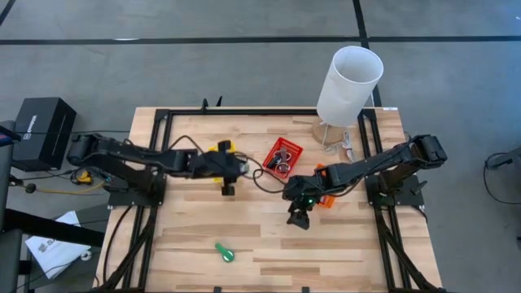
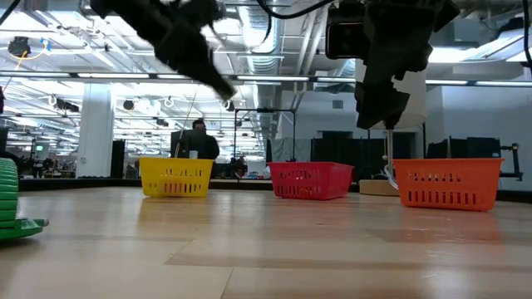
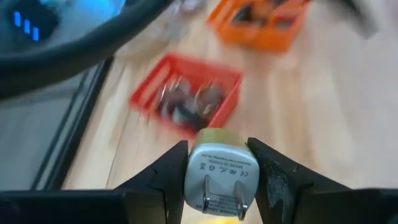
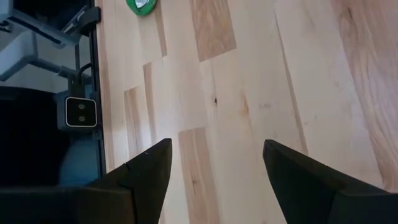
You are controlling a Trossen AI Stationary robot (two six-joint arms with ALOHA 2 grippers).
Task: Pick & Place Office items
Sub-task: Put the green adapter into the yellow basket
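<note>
My left gripper [image 1: 228, 187] hangs above the table between the yellow bin [image 1: 220, 150] and the red bin [image 1: 283, 156], shut on a small white plug adapter [image 3: 219, 174] with two metal prongs. The red bin [image 3: 186, 93] holds several small items. My right gripper [image 1: 299, 220] stands open over bare wood in front of the orange bin [image 1: 326, 198], with nothing between its fingers [image 4: 149, 171]. A green item [image 1: 224, 253] lies on the table near the front edge, seen also in the right wrist view [image 4: 142, 5]. My left gripper pinches the adapter's two opposite side faces [image 3: 191, 171] between its two fingers [image 3: 268, 177]. The pronged face [image 3: 221, 190] points back toward the wrist. The fingers slant downward, and the adapter is lifted clear of the table.
A tall white cylinder [image 1: 348, 84] stands at the far right on a small wooden base. Yellow [image 2: 176, 177], red [image 2: 310, 179] and orange [image 2: 449, 183] bins stand in a row across the middle. Black frame rails run along both table sides. A person [image 2: 198, 139] stands in the room behind.
</note>
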